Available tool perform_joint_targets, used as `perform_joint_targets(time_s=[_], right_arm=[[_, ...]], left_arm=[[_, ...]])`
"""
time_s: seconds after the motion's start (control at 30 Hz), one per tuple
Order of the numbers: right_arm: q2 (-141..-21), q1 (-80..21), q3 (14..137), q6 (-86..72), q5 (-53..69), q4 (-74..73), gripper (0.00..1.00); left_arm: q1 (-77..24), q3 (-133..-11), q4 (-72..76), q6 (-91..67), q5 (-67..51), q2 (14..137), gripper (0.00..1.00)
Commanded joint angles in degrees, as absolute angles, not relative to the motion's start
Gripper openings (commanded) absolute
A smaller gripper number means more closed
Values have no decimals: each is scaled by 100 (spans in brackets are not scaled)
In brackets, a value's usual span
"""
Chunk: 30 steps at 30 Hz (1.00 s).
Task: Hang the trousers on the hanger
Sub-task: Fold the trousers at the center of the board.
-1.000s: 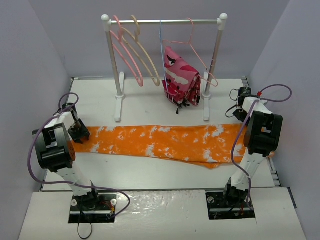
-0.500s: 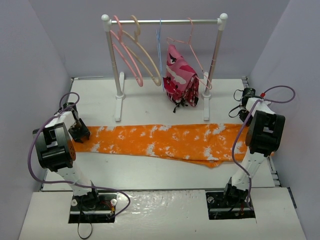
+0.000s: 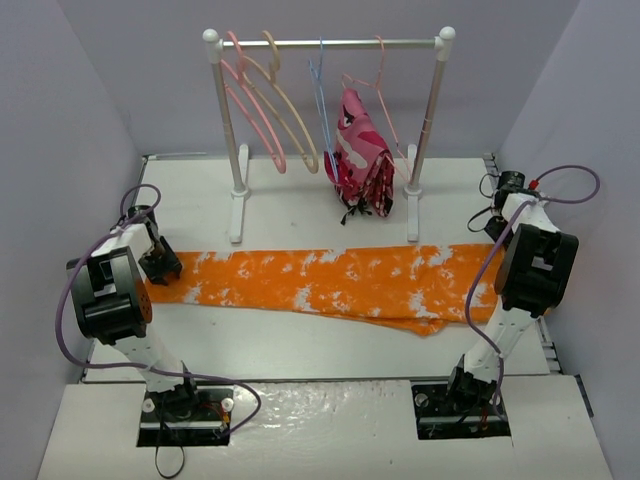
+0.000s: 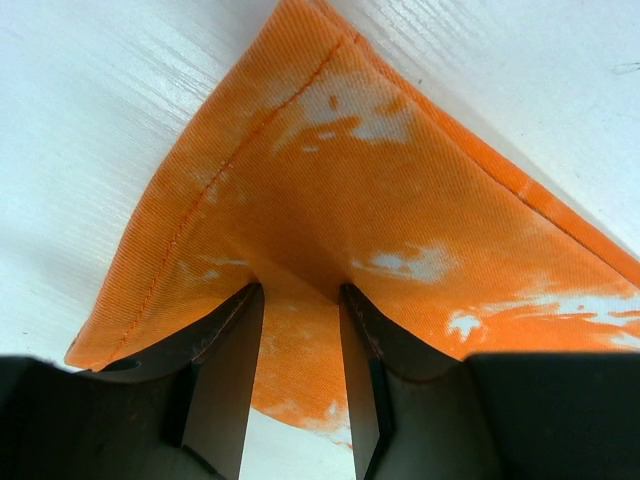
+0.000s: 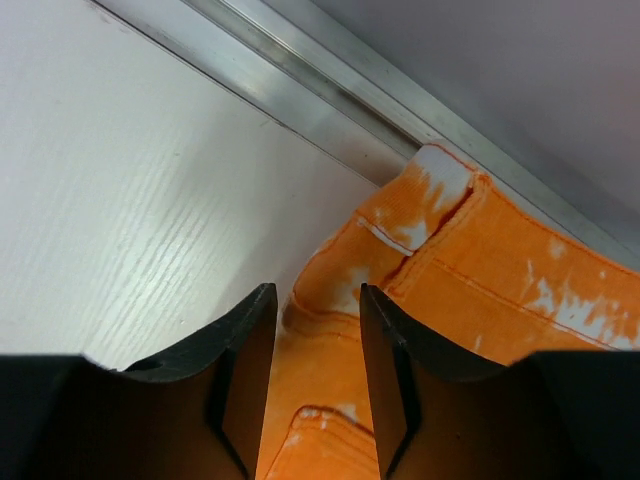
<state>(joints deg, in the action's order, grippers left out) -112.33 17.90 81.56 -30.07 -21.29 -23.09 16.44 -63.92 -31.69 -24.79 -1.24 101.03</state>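
On the white table [image 3: 300,345], the trousers [image 3: 340,285] lie flat in a long orange band across the middle. In the overhead view they run from 9 o'clock to 3 o'clock, apart from the rack. At the 9 o'clock end, the left gripper [image 4: 300,300] has its fingers part open over the hem end of a leg, with the cloth creased between them. At the 3 o'clock end, the right gripper [image 5: 313,300] is likewise part open, just above the waistband corner, near the table's aluminium edge rail [image 5: 330,95]. Farther back, toward 12 o'clock, a white clothes rack [image 3: 330,43] stands upright. The hanger [image 3: 279,160] hangs from its bar on the 11 o'clock side, just beside a beige hanger [image 3: 316,158]. A light-blue hanger [image 3: 322,100] and a pink-red camouflage garment [image 3: 362,160] hang near the bar's middle.
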Motion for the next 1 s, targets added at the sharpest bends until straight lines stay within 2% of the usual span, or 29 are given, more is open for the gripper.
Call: perform_joint_targets(time_s=[0.0,0.1,0.23,0.3,0.47,0.67,0.97], right_arm=[[-10083,1573,8126,-2853,-1935,-2188,46],[-9434,1456,7640,-2940,-1800,-2185,55],[-8612,1433,6626,-3181,-1179,-1998,55],[-8375,1431,6239,-3278,-786,-1821,54],[-7649,1415,4738,-3479,27,-1001,54],[-7608,1462,3708,-3541,377,-565,55],[-8034,2135,3428,-3491,277,-510,59]], left_arm=[[1540,-6232,-2860,-2736,-327,9600,36],[1368,-6246,-2860,-2774,-424,9069,40],[1101,-6131,-2726,-2788,-450,8722,43],[1062,-6090,-2651,-2838,-512,8816,47],[1062,-6031,-2615,-2934,-631,9322,49],[1233,-6067,-2549,-2899,-703,9956,49],[1803,-5966,-2707,-2878,-614,10126,49]])
